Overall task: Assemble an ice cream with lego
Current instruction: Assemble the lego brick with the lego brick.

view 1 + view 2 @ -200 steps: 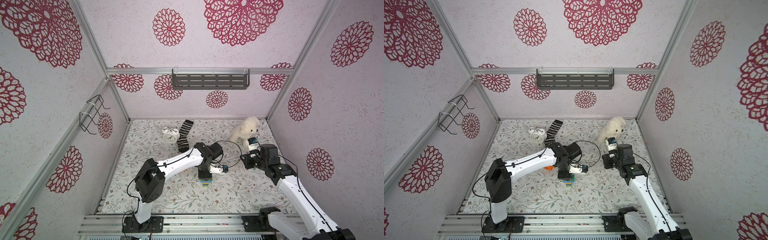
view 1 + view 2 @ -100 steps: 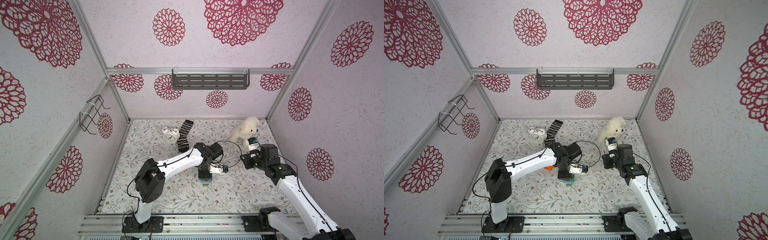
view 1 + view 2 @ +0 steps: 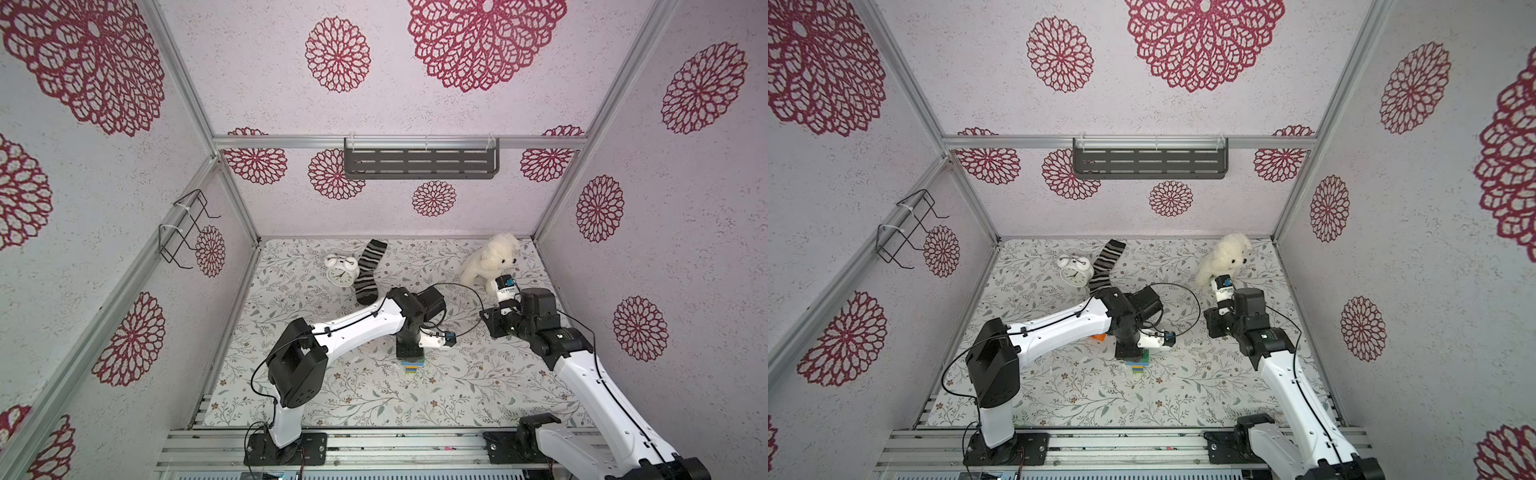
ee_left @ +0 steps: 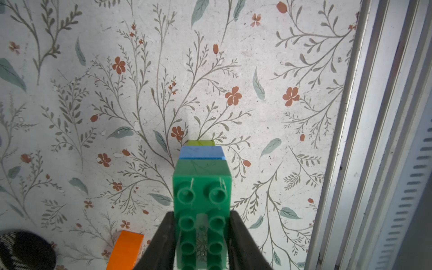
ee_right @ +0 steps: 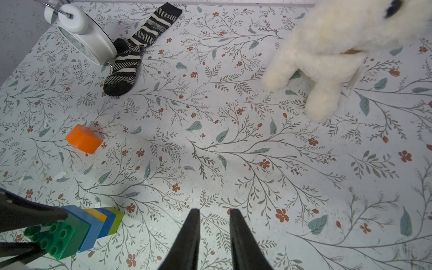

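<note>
Your left gripper: the fingers are closed on the two long sides of the dark green brick and grip it from above.
Your right gripper: the jaws stand a little apart and nothing is between them. It hangs over bare mat, well apart from the bricks.
Change against the earlier frames: you will find almost none. In both top views both grippers keep the same place, the left grip is the same, and the bricks lie where they were.
Place of the ice cream: directly under the left gripper, near the middle of the mat.
Order from top to bottom: dark green, light blue brick, yellow brick, blue brick, lime brick. The lime one seems to rest on the mat.
Shape: the two upper bricks are wide and the three lower ones are narrow. The studs of the green brick are bare, in two rows.
Orange half-round: it lies alone on the mat, near the stack but not joined to it. In a top view you see only a small part of it.
Other things: an alarm clock just beside a striped sock, and a white plush bear, all toward the back wall.
</note>
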